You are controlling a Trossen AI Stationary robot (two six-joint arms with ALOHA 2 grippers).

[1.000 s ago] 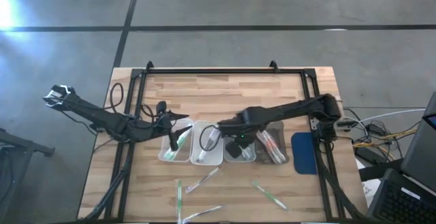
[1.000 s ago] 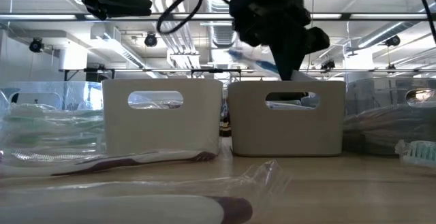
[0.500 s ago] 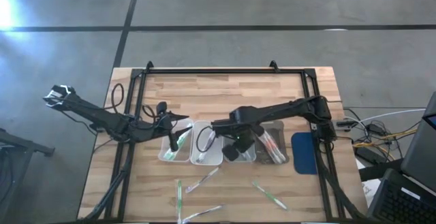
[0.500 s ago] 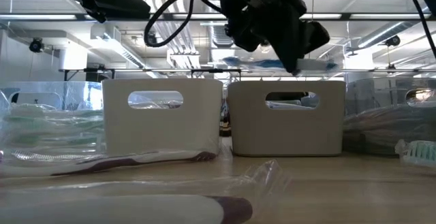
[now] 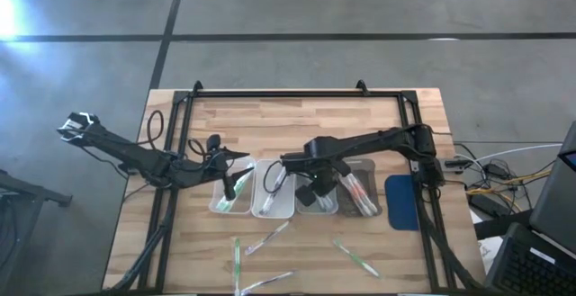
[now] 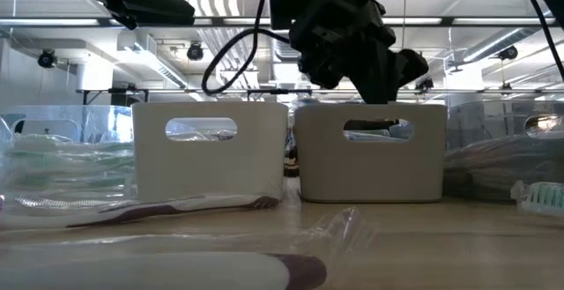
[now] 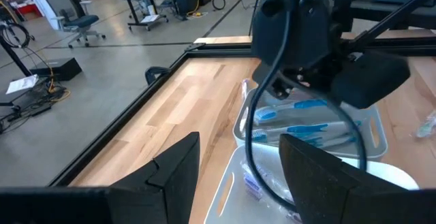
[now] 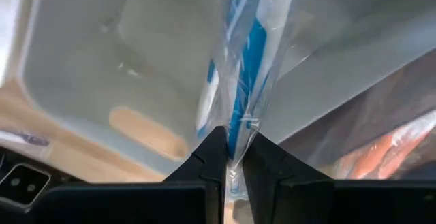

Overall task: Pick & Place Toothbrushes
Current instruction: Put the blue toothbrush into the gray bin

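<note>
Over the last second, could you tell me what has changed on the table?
The right gripper, shut on a blue toothbrush, has drawn back a little along the bin row and lowered the brush toward the grey bin; in the low view the brush no longer shows above its rim. Nothing was let go. The left gripper stays open over the left bin, and the loose brushes lie as before.

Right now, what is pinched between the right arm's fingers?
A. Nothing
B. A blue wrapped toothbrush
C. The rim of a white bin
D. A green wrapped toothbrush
B: the right wrist view shows the right gripper shut on the clear wrapper of a blue toothbrush, hanging over a grey bin.
</note>
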